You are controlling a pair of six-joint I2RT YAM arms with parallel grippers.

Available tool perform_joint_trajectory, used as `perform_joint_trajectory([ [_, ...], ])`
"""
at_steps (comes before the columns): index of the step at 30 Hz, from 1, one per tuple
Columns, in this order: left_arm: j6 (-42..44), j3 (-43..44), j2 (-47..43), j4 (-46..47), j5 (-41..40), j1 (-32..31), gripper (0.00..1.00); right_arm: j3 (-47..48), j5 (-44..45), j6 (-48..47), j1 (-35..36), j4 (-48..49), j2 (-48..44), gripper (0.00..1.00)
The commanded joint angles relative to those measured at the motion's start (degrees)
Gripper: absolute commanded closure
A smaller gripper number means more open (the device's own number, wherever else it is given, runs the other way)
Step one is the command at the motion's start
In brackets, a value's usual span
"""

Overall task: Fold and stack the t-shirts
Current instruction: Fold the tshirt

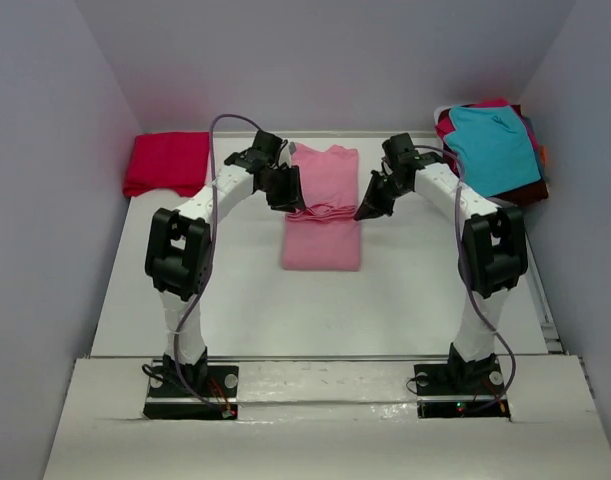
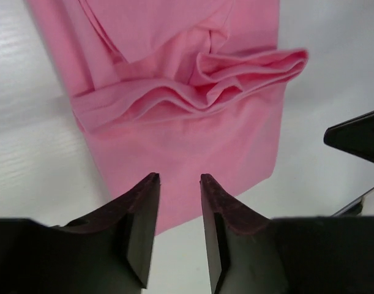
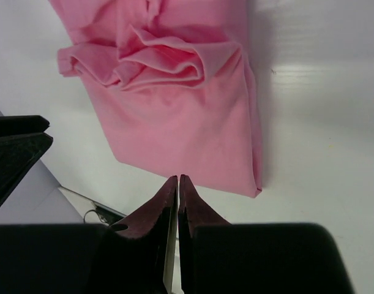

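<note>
Grey walls enclose a white surface [image 1: 245, 300].

Top view: the pink t-shirt [image 1: 322, 235] lies at the centre of the surface, partly folded, with a ridge of bunched cloth across its middle. My left tool [image 1: 285, 190] hangs at the left end of that ridge and my right tool [image 1: 370, 208] at the right end. A folded red t-shirt [image 1: 168, 163] lies in the far left corner. A loose pile of t-shirts [image 1: 495, 148], teal on top, sits in the far right corner.

Left wrist view: the fingers of my left tool [image 2: 177, 184] stand a narrow gap apart with nothing between them. They sit over the flat near part of the pink t-shirt [image 2: 187, 141], and the bunched ridge lies just beyond their tips.

Right wrist view: the fingers of my right tool [image 3: 177, 180] are pressed together and hold nothing. Their tips sit over the near edge of the pink t-shirt [image 3: 187, 122]. I cannot tell whether they touch the cloth.
</note>
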Motion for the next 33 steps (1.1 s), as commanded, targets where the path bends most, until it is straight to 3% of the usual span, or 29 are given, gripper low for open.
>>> perform_joint_trajectory([
  [1,-0.1,-3.1,-2.4,-0.7,0.2,-1.0,0.64,-1.6,-1.9,0.6,1.4,2.9,0.5,0.90],
  [3,-0.1,-3.2,-1.6,-0.7,0.2,-1.5,0.72,-1.1,-2.0,0.4,1.4,2.9,1.2,0.90],
  [7,0.1,-2.0,0.2,-0.7,0.0,-1.5,0.77,1.2,-1.8,-0.1,1.4,2.4,3.8,0.91],
  [33,1.4,8.7,13.1,-3.1,-2.0,-2.0,0.79,13.2,-1.6,-1.7,1.4,0.4,16.5,0.92],
])
